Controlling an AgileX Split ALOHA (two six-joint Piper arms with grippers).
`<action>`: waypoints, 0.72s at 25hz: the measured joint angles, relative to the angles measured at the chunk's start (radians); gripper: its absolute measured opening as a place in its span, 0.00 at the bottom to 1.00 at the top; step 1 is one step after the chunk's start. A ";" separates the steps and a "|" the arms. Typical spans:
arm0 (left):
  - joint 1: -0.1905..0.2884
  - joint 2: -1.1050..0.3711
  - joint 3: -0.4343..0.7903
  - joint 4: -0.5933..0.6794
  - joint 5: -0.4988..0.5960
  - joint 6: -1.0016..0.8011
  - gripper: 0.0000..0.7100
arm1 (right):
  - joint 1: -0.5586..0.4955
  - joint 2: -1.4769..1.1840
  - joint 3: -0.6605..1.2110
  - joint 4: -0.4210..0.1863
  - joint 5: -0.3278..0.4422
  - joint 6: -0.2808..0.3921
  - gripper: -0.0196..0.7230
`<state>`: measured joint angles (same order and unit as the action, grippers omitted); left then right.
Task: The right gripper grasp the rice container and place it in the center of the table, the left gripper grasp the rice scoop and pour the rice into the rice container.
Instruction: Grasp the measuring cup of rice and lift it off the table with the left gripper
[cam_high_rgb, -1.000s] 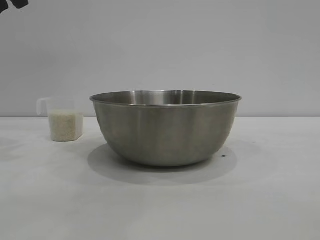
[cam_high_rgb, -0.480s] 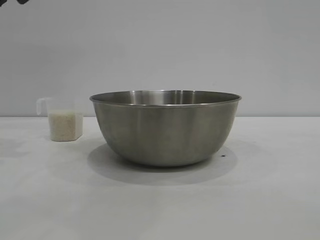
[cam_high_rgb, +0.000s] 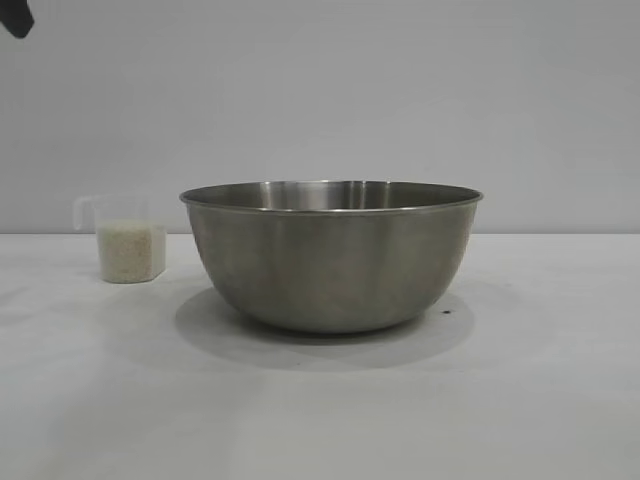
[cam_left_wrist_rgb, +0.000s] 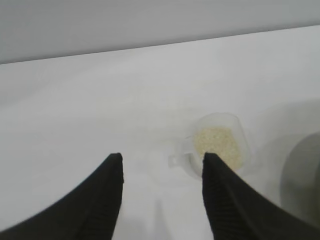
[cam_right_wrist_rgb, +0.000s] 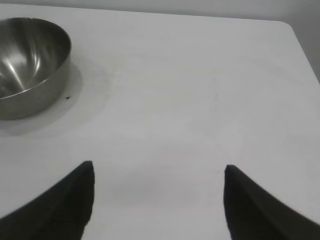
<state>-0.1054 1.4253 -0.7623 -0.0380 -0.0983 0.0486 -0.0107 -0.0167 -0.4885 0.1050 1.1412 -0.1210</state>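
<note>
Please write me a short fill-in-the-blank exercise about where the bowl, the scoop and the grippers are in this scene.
1. The rice sits inside the clear ____.
2. The rice container stands on the ____.
3. The left gripper hovers with its fingers ____, holding nothing.
4. The right gripper is apart from the rice container, holding ____.

Missing words: rice scoop; table; open; nothing

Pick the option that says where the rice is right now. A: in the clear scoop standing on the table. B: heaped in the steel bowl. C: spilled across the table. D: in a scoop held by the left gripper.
A: the rice fills the lower part of the scoop, which stands on the table beside the bowl; the left gripper is open above it, holding nothing.
</note>
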 joint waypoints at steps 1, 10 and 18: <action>0.000 0.000 0.020 0.000 -0.034 0.000 0.50 | 0.000 0.000 0.000 0.000 0.000 0.000 0.67; 0.000 -0.001 0.219 0.002 -0.362 0.000 0.56 | 0.000 0.000 0.000 0.000 0.000 0.000 0.67; 0.000 0.099 0.276 0.015 -0.599 -0.001 0.73 | 0.000 0.000 0.000 0.000 0.000 0.000 0.67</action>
<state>-0.1054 1.5247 -0.4858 -0.0232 -0.6968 0.0479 -0.0107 -0.0167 -0.4885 0.1050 1.1412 -0.1210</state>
